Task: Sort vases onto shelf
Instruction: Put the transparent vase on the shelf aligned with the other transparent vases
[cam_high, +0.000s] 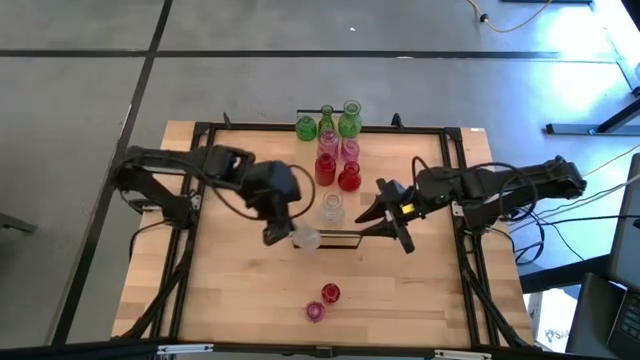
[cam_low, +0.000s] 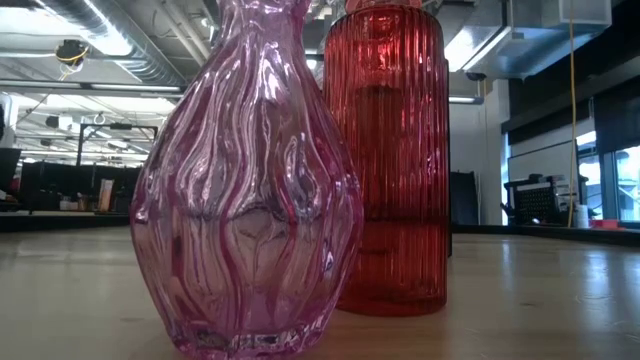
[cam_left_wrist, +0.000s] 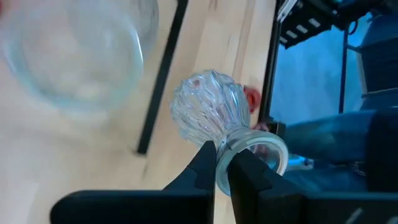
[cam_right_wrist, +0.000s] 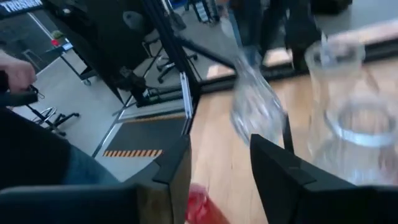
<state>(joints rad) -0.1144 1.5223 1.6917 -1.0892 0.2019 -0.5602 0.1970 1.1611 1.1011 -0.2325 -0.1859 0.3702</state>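
From above, the left arm comes in from the left side of the table (cam_high: 220, 290). Its left gripper (cam_high: 280, 232) sits near the middle of the table. In the left wrist view, its two fingers (cam_left_wrist: 205, 168) are pinched tight on the neck of a clear ribbed vase (cam_left_wrist: 208, 115). That vase is tilted over, with its round body pointing away from the fingers. From above it shows as a pale blob (cam_high: 306, 238) right at the gripper's tip.

Just to the right of it stands another clear vase (cam_high: 332, 208). Behind that one, the other vases stand in a tight bunch near the far edge of the table: two red vases (cam_high: 338, 174), two pink vases (cam_high: 338, 145) and three green vases (cam_high: 328, 122).

Near the front edge sit a small red vase (cam_high: 330, 293) and a small pink vase (cam_high: 315, 312), just beside each other.

The right arm comes in from the right. The right gripper (cam_high: 385, 215) is beside the clear vases, and its fingers are spread apart with nothing between them.
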